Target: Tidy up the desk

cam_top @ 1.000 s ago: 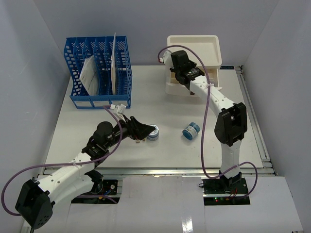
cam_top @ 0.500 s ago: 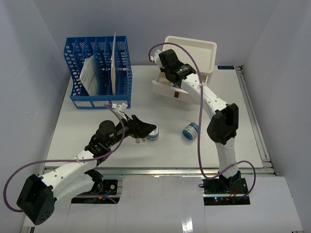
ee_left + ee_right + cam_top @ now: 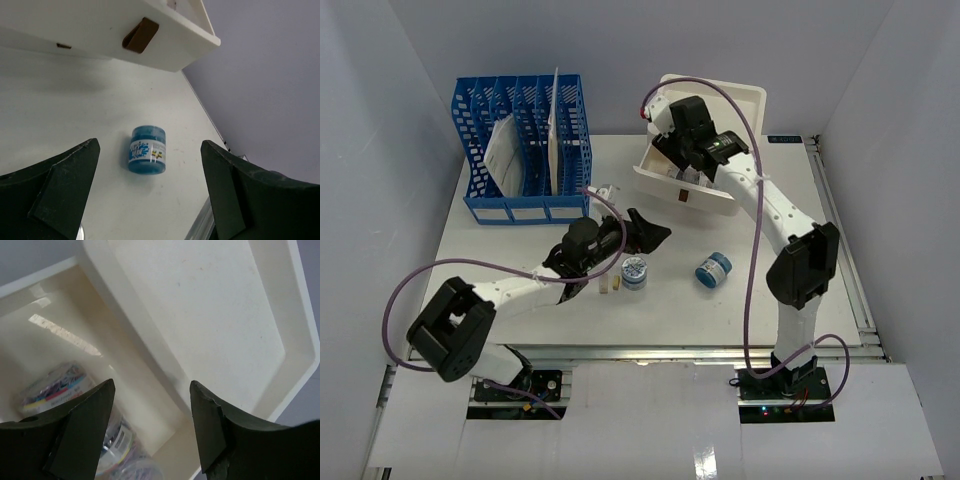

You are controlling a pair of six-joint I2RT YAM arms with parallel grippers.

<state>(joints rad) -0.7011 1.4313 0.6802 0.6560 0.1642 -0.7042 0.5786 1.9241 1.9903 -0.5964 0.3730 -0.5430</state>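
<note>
Above the open white drawer box (image 3: 745, 105), right jaws hang spread, empty. Left jaws spread facing the blue round jar (image 3: 147, 156); we'd reach for the drawer's front tab next.

One clear lane, blocked at its far end

Between the spread left fingers (image 3: 65, 185), bare tabletop (image 3: 60, 115) runs to a blue jar (image 3: 147, 150) lying on its side; the pulled-out white drawer (image 3: 125, 35) walls the way beyond. A blue file rack (image 3: 525, 150) blocks the back left corner.
</note>
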